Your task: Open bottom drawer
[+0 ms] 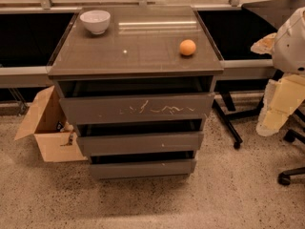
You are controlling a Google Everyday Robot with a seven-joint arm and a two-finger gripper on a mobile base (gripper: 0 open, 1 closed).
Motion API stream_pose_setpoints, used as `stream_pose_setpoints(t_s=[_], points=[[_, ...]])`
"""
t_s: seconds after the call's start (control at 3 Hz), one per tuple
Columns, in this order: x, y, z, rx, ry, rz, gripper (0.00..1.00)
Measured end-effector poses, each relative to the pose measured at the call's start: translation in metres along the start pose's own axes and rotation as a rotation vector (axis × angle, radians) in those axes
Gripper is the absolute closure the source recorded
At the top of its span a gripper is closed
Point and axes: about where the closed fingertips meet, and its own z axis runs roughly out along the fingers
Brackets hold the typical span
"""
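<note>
A dark grey cabinet (136, 56) with three handleless drawers stands in the middle of the camera view. The bottom drawer (143, 168) is the slimmest and narrowest front, almost unmarked, just above the floor, with a dark gap above it. Above it are the mid-height front (140, 143) and the tallest front with white scratches (138, 109). My arm's white shell (290, 42) and my gripper (279, 106), seen as cream-coloured parts, hang at the right edge. The gripper is well to the right of the cabinet and above the bottom drawer's level, touching nothing.
A white bowl (95, 21) and an orange (188, 47) sit on the cabinet's glass top. An open cardboard box (47, 128) stands on the floor at the left. Office chair legs and castors (286, 175) are at the right. Speckled floor lies in front.
</note>
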Motion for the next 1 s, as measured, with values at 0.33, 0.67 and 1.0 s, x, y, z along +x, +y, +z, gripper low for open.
stream_pose_setpoints(t_s=[0.33,0.67,1.0], points=[[-0.004,0.001,0.018,-0.046,-0.056,-0.030,0.00],[-0.009,0.006,0.052,-0.120,-0.137,-0.063,0.00],[-0.012,0.011,0.076,-0.152,-0.191,-0.077,0.00]])
